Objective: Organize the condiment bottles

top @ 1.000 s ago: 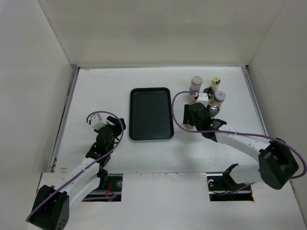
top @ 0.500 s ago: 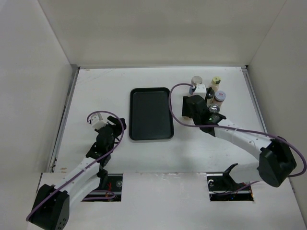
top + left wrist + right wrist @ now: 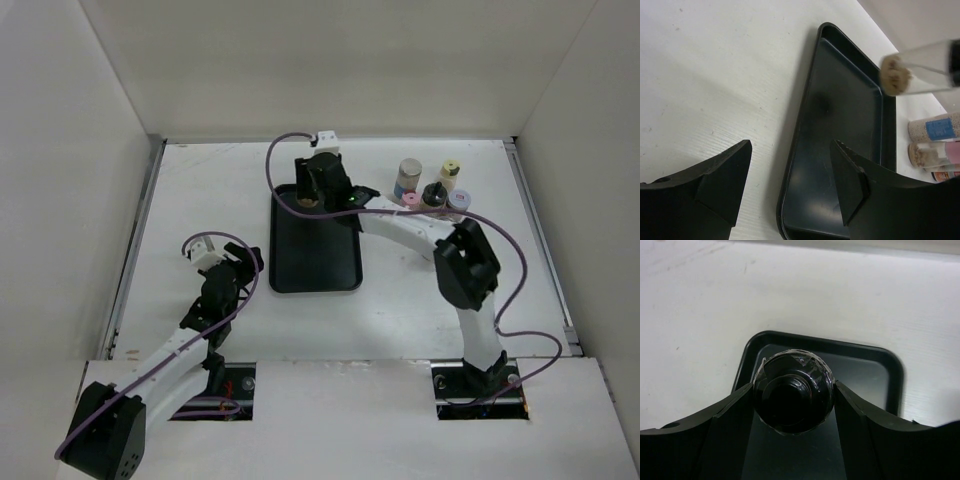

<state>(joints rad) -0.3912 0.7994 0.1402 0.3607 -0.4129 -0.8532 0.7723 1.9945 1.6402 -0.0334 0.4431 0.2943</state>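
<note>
My right gripper is shut on a bottle with a black lid and holds it over the far left corner of the flat black tray. In the left wrist view this bottle hangs above the tray, its brownish base showing. Several other bottles stand in a cluster right of the tray: one grey-lidded with a blue label, one yellow-lidded, one pink, one black, one lilac. My left gripper is open and empty by the tray's near left edge.
White walls close the table on the left, back and right. The right arm stretches across the table from its base past the bottle cluster. The tray's floor lies under the held bottle.
My right gripper has left the bottle cluster and carried the black-lidded bottle leftward to above the tray's far left corner. The left arm has not moved.
</note>
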